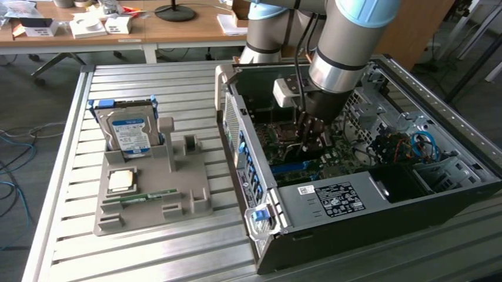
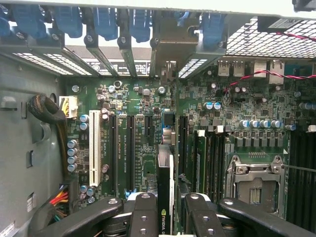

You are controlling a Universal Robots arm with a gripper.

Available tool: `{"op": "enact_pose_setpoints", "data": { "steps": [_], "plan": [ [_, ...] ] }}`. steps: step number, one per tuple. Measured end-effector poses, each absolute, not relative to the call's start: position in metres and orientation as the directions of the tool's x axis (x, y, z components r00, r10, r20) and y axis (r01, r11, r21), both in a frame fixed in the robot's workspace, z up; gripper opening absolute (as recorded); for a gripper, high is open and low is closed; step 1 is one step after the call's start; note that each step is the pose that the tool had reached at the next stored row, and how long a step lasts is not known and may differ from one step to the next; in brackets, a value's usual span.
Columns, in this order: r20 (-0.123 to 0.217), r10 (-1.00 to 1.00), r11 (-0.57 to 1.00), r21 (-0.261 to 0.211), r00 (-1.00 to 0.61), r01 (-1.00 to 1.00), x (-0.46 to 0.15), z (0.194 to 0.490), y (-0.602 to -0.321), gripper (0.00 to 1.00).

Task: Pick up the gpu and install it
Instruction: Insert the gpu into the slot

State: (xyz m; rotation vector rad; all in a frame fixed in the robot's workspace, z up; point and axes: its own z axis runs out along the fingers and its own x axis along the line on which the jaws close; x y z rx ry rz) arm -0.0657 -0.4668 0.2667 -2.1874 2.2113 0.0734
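My gripper (image 1: 308, 130) reaches down into the open computer case (image 1: 330, 200), over the green motherboard (image 2: 237, 108). In the wrist view its two black fingers (image 2: 143, 210) are shut on the gpu (image 2: 165, 163). The gpu is a thin dark card seen edge-on, with a green logo near the grip. The card stands upright over the motherboard among the black expansion slots (image 2: 129, 148). Its pale metal end bracket (image 2: 168, 54) reaches towards the case's rear slot openings. Whether the card's edge sits in a slot is hidden by the card itself.
On the slatted metal table, a grey holder (image 1: 149, 194) at the exterior view's left carries a blue-labelled hard drive (image 1: 129, 132), a square processor chip (image 1: 121, 181) and a green memory stick (image 1: 141, 198). Beside the card are a white slot (image 2: 94, 148), the processor socket (image 2: 254, 182) and cable bundles (image 2: 49, 113).
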Motion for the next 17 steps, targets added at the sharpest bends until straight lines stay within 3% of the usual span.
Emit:
{"op": "enact_pose_setpoints", "data": {
  "steps": [17],
  "plan": [
    [-0.056,-0.998,0.011,0.012,-0.011,-1.0,-0.0657,0.2649,-0.4668,0.26]
  ]
}}
